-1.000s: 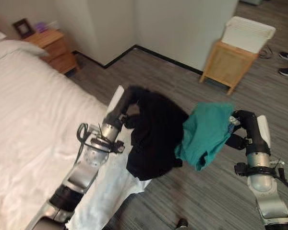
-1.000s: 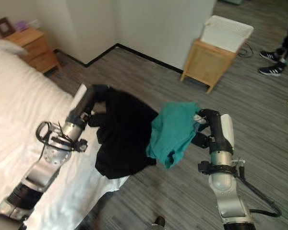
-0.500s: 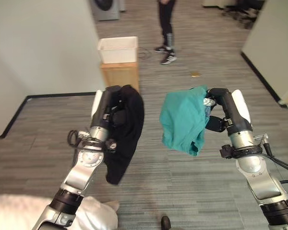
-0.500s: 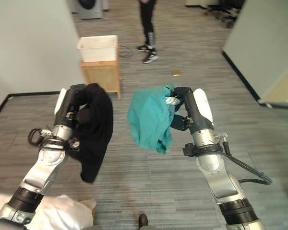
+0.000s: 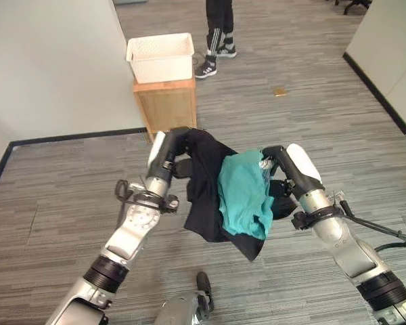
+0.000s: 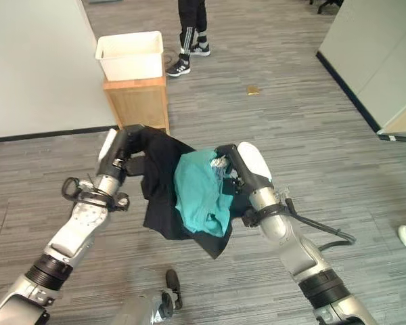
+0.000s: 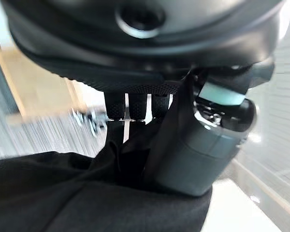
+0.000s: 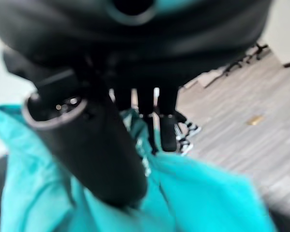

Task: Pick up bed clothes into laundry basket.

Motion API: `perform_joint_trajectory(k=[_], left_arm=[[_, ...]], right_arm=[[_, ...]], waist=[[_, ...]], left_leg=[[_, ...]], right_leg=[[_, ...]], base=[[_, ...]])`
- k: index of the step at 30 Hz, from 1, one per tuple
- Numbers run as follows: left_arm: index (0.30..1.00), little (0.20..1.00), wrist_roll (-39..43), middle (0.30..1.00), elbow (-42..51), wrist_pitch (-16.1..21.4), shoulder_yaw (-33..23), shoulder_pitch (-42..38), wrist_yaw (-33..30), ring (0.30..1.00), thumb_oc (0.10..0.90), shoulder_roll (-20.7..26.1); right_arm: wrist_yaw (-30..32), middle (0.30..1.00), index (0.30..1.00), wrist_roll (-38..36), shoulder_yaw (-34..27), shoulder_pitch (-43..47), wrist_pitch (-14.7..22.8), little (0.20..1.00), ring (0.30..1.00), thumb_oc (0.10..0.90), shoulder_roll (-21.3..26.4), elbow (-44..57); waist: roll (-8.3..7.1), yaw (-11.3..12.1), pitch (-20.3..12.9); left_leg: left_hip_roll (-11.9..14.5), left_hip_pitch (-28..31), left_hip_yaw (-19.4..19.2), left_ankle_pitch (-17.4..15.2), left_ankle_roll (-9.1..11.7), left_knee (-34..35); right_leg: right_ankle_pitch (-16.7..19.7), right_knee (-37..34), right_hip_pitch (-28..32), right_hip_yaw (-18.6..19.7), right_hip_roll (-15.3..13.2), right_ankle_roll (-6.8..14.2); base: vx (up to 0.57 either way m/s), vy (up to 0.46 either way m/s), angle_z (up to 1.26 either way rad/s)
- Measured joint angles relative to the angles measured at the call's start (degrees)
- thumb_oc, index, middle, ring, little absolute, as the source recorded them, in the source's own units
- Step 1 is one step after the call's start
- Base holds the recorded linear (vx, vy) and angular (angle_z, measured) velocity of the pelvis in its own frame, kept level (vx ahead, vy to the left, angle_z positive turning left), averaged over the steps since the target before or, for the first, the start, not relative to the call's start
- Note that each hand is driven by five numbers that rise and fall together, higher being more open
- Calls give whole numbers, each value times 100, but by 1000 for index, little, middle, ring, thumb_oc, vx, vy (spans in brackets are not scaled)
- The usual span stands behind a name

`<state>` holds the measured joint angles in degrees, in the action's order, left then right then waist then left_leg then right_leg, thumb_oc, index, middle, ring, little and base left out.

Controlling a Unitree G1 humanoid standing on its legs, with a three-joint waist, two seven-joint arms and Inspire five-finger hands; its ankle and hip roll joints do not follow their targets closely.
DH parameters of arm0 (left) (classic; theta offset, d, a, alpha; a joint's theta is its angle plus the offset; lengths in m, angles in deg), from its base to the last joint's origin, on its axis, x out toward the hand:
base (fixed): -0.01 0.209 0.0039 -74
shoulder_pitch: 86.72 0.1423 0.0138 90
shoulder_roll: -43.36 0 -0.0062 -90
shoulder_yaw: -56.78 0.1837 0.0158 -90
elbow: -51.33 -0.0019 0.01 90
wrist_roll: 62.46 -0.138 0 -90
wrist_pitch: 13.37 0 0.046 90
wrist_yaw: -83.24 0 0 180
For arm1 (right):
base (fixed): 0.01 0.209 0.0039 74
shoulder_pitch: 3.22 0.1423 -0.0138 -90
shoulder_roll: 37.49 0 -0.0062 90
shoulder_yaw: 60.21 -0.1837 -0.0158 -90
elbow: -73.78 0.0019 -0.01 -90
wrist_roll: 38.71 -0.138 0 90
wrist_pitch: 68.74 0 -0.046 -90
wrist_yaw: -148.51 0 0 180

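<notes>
Black garment point(image 5: 206, 189) hangs pinched in the left hand point(image 5: 178, 145); teal garment point(image 5: 243, 195) is clutched by the right hand point(image 5: 276, 162), overlapping it. Beyond them, a white laundry basket point(image 5: 160, 57) tops a wooden stand point(image 5: 168, 105), a person's legs point(image 5: 218, 27) just behind.

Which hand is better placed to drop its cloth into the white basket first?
Probably the left. The left hand, gripping the black garment, is nearer the white basket on the wooden stand. The right hand, gripping the teal garment, sits further from it.
</notes>
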<state>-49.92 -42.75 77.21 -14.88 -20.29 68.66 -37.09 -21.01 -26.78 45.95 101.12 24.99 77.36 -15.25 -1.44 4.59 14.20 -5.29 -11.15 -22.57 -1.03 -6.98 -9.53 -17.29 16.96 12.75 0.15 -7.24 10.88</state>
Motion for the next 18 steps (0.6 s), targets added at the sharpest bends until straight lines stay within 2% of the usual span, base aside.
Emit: perform_joint_trajectory(k=[1,2,3,4,5,6,7,8,9,10,11,12,13,14,15,16,17,18], left_arm=[[300,300,-101,300,-107,-101,-42,8,-27,300,400,-72],[300,300,-194,300,-155,-214,1,11,-9,300,400,-19],[300,300,-248,300,-162,-231,40,0,6,300,400,7],[300,300,-304,300,-184,-240,65,-39,-3,300,400,14],[300,300,-365,300,-208,-292,102,-102,15,300,400,15],[300,300,-376,300,-214,-337,139,-163,21,300,400,-26],[300,300,-431,300,-242,-411,236,-587,6,300,400,-152],[300,300,-447,300,-273,-403,290,-803,25,300,400,-269],[300,300,-496,300,-329,-387,316,-940,26,300,400,-377],[300,300,-598,300,-453,-350,416,-1165,24,300,400,-516],[300,300,-602,300,-452,-349,472,-1304,28,300,400,-525],[300,300,-648,300,-381,-318,472,-1393,22,300,400,-529],[300,300,-703,300,-370,-308,462,-1373,19,300,400,-533],[300,300,-738,300,-375,-298,428,-1307,20,300,400,-542],[300,300,-830,300,-366,-251,369,-1205,12,300,400,-553],[300,300,-886,300,-331,-231,316,-1064,3,300,400,-558],[300,300,-947,300,-374,-227,316,-1010,2,300,400,-557],[300,300,-1046,300,-475,-273,296,-962,3,300,400,-600]], right_arm=[[-16,300,300,96,-5,-34,-58,300,300,400,-95,5],[-25,300,300,177,-1,-41,-88,300,300,400,-201,8],[-24,300,300,255,-39,-5,-103,300,300,400,-233,41],[-28,300,300,326,-129,36,-105,300,300,400,-282,94],[-3,300,300,383,-243,33,-120,300,300,400,-354,189],[-1,300,300,400,-299,29,-130,300,300,400,-356,265],[26,300,300,495,-591,13,-146,300,300,400,-284,573],[135,300,300,515,-688,15,-167,300,300,400,-321,644],[176,300,300,539,-712,20,-166,300,300,400,-300,655],[222,300,300,565,-702,-4,-165,300,300,400,-300,646],[274,300,300,568,-733,4,-167,300,300,400,-293,646],[308,300,300,583,-752,35,-183,300,300,400,-299,650],[319,300,300,600,-755,29,-185,300,300,400,-289,654],[341,300,300,642,-763,24,-205,300,300,400,-323,653],[360,300,300,705,-799,20,-210,300,300,400,-407,658],[367,300,300,793,-854,21,-215,300,300,400,-390,670],[369,300,300,815,-858,21,-228,300,300,400,-377,618],[362,300,300,889,-885,-6,-355,300,300,400,-369,587]], waist=[[41,-126,1],[30,-265,5],[51,-282,23],[112,-283,59],[200,-397,114],[255,-478,150],[565,-757,321],[684,-961,383],[727,-1054,427],[706,-1341,427],[638,-1424,421],[535,-1432,392],[584,-1451,356],[681,-1461,223],[707,-1440,66],[935,-1205,-72],[1011,-1063,-73],[1076,-1006,-40]], left_leg=[[-4,204,71,104,222,240],[-62,498,129,285,164,530],[-54,679,159,226,113,635],[-61,800,172,147,-15,662],[-98,1003,361,102,-265,698],[-163,1160,488,42,-299,723],[-93,1280,1089,27,-345,758],[-90,1447,1434,44,-40,978],[-40,1600,1541,-74,249,1148],[117,1969,818,-428,529,1375],[78,2131,614,-336,382,1438],[-140,2449,612,-387,47,1455],[-170,2655,611,-535,70,1454],[-160,2776,709,-807,177,1445],[-178,2828,707,-973,297,1410],[-101,3141,571,-1148,500,1446],[-28,3350,507,-1168,531,1427],[260,3442,657,-1118,963,1091]], right_leg=[[72,1327,-595,-255,-82,497],[331,2451,-1145,-392,-100,296],[478,3007,-1608,-469,-154,318],[551,3442,-1889,-729,-322,226],[567,3619,-2089,-1063,-592,155],[524,3602,-2232,-1161,-651,140],[143,3132,-2597,-1353,-416,-317],[115,2589,-2804,-1345,-115,-468],[142,2144,-2957,-1077,175,-539],[447,543,-3021,-855,492,-683],[588,303,-3188,-876,447,-597],[1097,-248,-3433,-977,292,-835],[1369,-553,-3502,-1140,215,-997],[1400,-768,-3580,-1485,92,-874],[1296,-932,-3732,-2049,-101,-587],[1498,-1190,-3722,-2566,-75,-694],[2202,-1178,-3608,-2561,33,-1137],[2636,-771,-3524,-2352,132,-1604]], base=[[494,196,51],[299,175,39],[500,261,13],[545,171,3],[544,160,22],[698,9,104],[494,-117,142],[493,-109,154],[362,-92,174],[353,-86,154],[575,-112,166],[764,-151,93],[868,-145,89],[665,-109,59],[465,-83,23],[629,-191,-19],[854,-276,-21],[926,-309,37]])
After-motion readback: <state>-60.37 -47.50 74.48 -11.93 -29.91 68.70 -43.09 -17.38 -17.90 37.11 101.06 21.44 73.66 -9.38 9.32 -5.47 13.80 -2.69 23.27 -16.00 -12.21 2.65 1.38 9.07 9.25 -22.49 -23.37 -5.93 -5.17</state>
